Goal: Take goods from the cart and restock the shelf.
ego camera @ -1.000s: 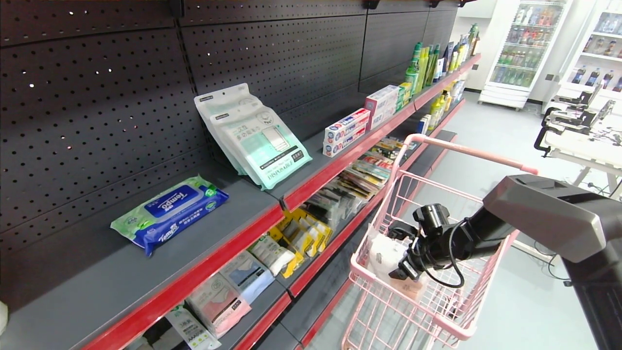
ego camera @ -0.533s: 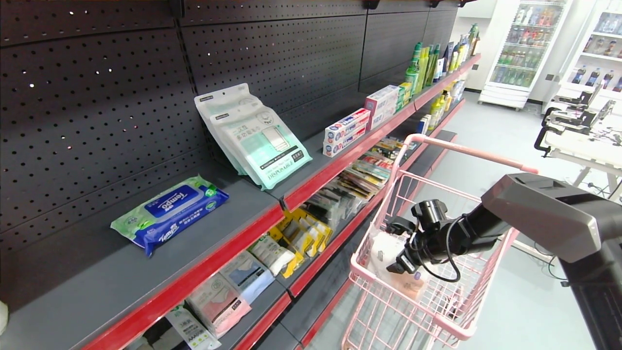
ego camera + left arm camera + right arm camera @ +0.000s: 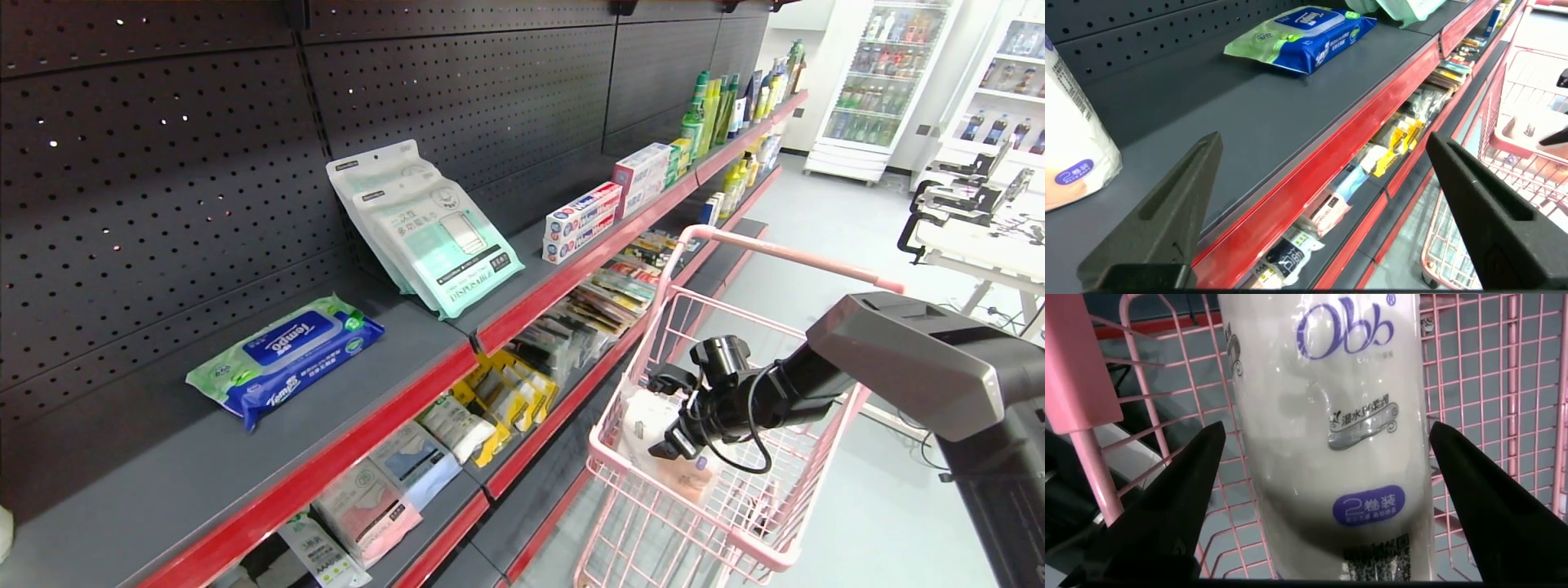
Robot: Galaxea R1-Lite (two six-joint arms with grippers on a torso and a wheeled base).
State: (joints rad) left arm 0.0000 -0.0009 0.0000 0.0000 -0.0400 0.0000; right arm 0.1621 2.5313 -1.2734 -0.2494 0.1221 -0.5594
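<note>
Sits low inside the pink cart with the right pincer, spread wide astride a white pack lying between its fingers; cannot tell whether touching it. Hovers above the grey shelf with the left pincer, likewise wide, holding nothing. Ahead of that pincer, a blue wet-wipes pack lying flat; near it to one side, a white wrapped pack.
</note>
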